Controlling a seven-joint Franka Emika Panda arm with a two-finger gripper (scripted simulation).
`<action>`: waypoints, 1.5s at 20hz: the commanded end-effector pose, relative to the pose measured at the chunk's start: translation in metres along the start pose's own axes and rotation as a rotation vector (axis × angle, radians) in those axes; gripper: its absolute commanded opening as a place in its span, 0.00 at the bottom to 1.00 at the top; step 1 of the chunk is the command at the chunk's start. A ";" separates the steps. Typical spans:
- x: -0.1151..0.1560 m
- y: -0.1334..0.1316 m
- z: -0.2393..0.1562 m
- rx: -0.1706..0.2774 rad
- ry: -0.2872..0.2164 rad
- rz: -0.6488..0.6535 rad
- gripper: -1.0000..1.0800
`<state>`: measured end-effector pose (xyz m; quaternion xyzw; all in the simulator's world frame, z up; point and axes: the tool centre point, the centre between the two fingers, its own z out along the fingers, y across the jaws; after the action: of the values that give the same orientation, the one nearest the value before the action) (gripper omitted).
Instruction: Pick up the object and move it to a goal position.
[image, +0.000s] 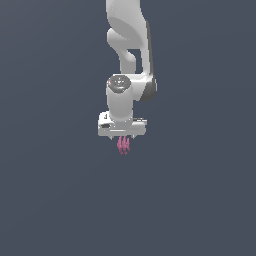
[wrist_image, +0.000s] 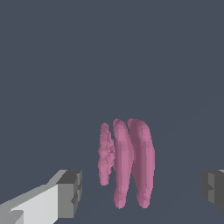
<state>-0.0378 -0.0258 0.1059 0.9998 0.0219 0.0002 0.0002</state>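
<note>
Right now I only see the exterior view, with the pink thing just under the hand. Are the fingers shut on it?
Observer: No. The wrist view shows the fingers wide apart, touching nothing.
Operator: Is the object one piece?
Observer: It shows three upright strands side by side, two smooth and thick, one thinner and bumpy.
Operator: Is it centred?
Observer: Not quite; it sits nearer one finger than the other.
</note>
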 end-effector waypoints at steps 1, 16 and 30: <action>-0.001 -0.001 0.003 0.000 0.000 -0.007 0.96; -0.002 -0.001 0.049 0.000 0.000 -0.007 0.96; -0.002 -0.001 0.053 0.000 0.000 -0.007 0.00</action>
<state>-0.0394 -0.0249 0.0539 0.9997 0.0253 0.0005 0.0000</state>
